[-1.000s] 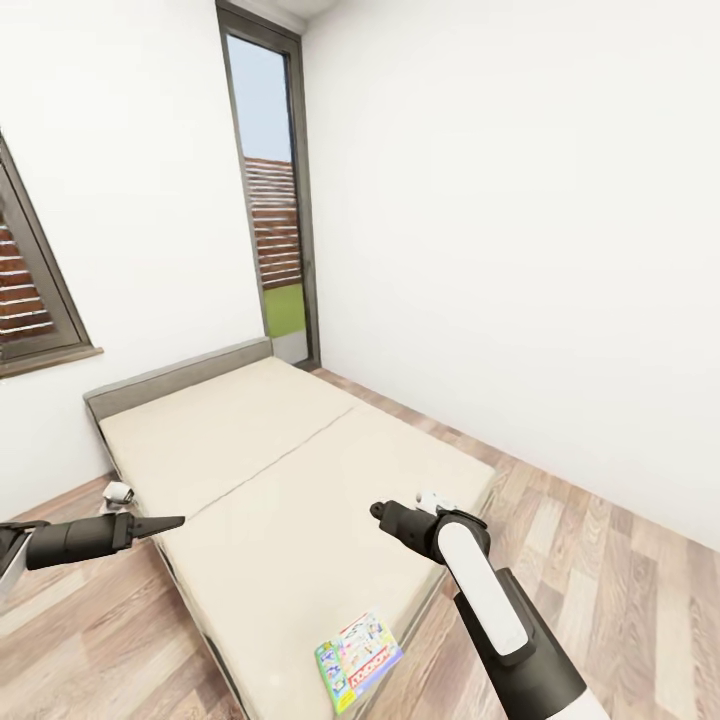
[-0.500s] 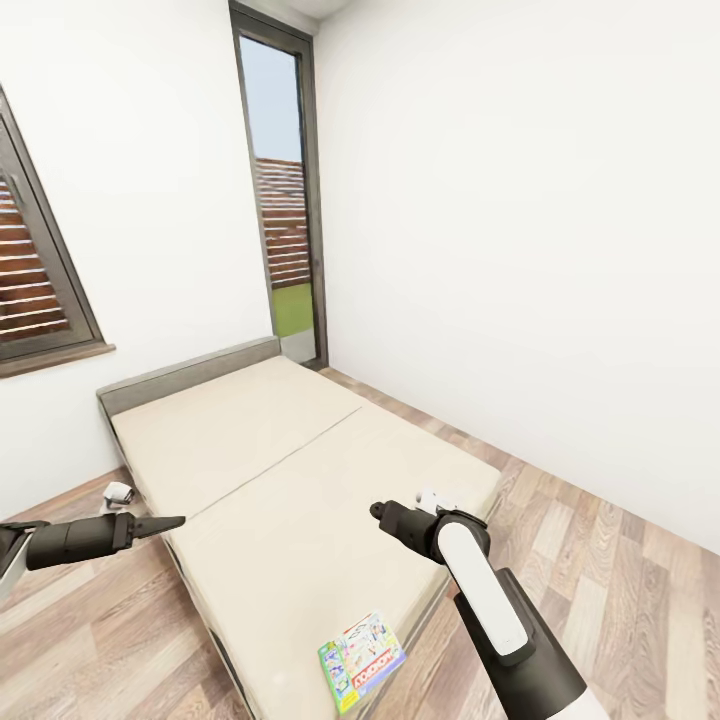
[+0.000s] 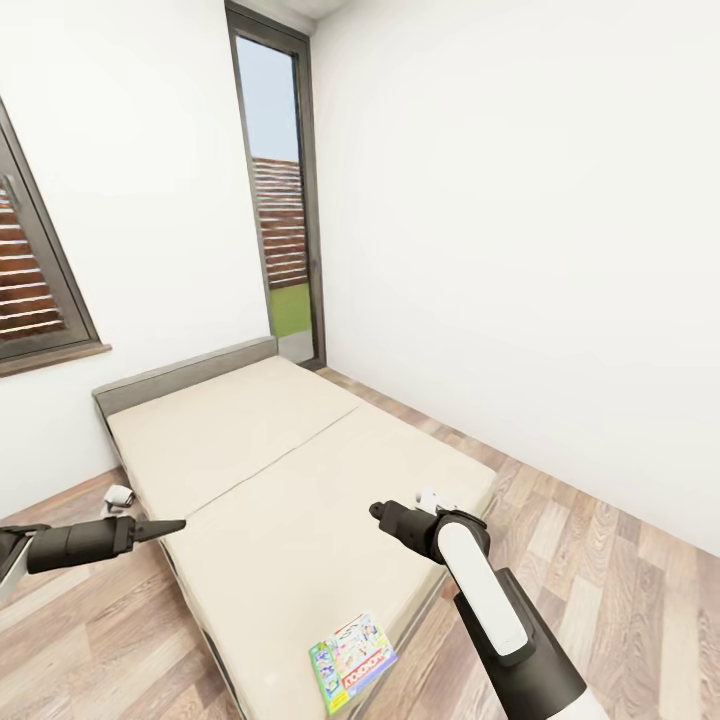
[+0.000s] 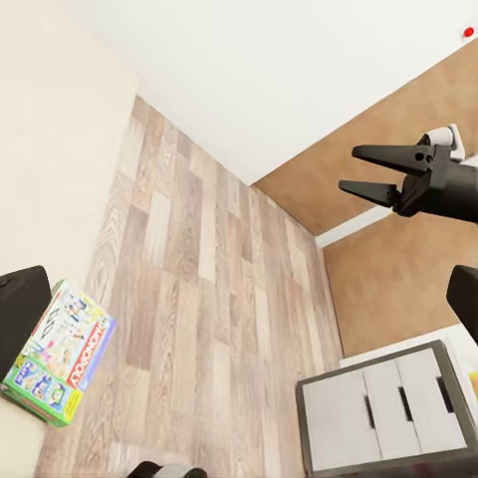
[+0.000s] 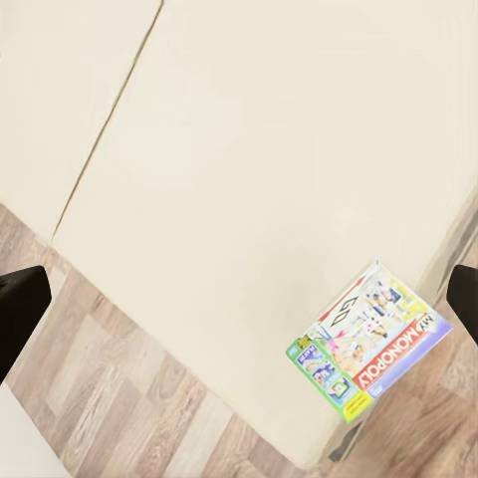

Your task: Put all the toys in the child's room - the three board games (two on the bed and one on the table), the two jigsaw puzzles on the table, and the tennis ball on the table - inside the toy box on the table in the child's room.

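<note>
Facing bed (image 3: 250,450); game box (image 3: 352,662) flat at mattress corner. Looks light, stiff, thin: pinch overhanging edge. Right hand (image 4: 383,171) open, empty; left hand (image 3: 165,525) state unclear.

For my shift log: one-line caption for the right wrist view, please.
Board game lying flat at the corner of the beige bed, wood floor alongside.

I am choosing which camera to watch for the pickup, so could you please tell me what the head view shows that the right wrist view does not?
The head view alone takes in the grey headboard, the tall window, the white walls, and the left gripper.

The right wrist view alone makes the red band on the board game readable.

Both show that board game lying flat near the bed's foot corner, and the wooden floor.
</note>
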Motion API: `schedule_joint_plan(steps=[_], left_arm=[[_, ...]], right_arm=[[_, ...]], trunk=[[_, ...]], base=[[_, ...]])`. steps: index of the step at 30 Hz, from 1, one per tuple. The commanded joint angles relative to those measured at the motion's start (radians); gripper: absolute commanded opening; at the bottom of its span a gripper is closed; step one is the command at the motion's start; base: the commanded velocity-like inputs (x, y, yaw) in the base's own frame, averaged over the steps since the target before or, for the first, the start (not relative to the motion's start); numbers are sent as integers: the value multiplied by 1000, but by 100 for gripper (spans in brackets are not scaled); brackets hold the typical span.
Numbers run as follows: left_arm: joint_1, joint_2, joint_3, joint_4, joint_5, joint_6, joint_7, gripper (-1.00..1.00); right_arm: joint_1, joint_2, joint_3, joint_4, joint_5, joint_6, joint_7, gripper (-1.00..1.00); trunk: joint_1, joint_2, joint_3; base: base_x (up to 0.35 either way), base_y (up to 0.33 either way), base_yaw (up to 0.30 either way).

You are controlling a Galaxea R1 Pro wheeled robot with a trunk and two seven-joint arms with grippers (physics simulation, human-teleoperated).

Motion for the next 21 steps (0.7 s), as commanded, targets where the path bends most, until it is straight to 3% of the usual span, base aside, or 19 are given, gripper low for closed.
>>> schedule_joint_plan(steps=[1,11,21], left_arm=[[0,0,0,0,0,11,-3,100],[2,-2,0,0,-1,11,-3,100],[2,-6,0,0,-1,6,-3,100]], right_arm=[[-1,0,0,-1,-8,2,-10,100],[-1,0,0,-1,-8,2,-9,100],[-1,0,0,-1,-9,2,-9,100]], trunk=[[1,-2,-2],[1,-2,-2],[1,-2,-2]], base=[[0,-8,0],[0,-124,0],[16,-19,0]])
